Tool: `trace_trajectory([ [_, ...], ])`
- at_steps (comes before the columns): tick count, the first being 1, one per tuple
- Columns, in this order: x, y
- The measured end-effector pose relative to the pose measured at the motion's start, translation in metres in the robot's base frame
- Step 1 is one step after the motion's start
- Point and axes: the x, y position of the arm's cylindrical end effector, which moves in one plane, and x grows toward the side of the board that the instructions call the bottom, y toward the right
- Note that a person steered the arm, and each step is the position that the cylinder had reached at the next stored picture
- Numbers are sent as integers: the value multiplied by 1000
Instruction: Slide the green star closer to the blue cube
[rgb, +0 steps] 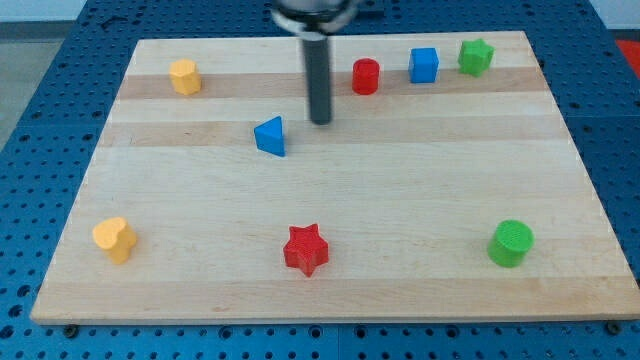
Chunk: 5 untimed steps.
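The green star (476, 56) sits near the top right corner of the wooden board (330, 290). The blue cube (424, 65) stands just to its left, a small gap between them. My tip (320, 121) is at the end of the dark rod near the board's upper middle. It is well to the left of the blue cube and the green star, touching no block. A red cylinder (365, 76) lies between my tip and the blue cube.
A blue triangular block (270, 136) lies just left of my tip. A yellow block (184, 76) is at the top left, a yellow heart-like block (115, 239) at the bottom left, a red star (306, 249) at the bottom middle, a green cylinder (511, 243) at the bottom right.
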Motion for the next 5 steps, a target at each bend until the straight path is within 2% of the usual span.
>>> trace_trajectory([
  [1,0,102],
  [3,-57,236],
  [5,-121,252],
])
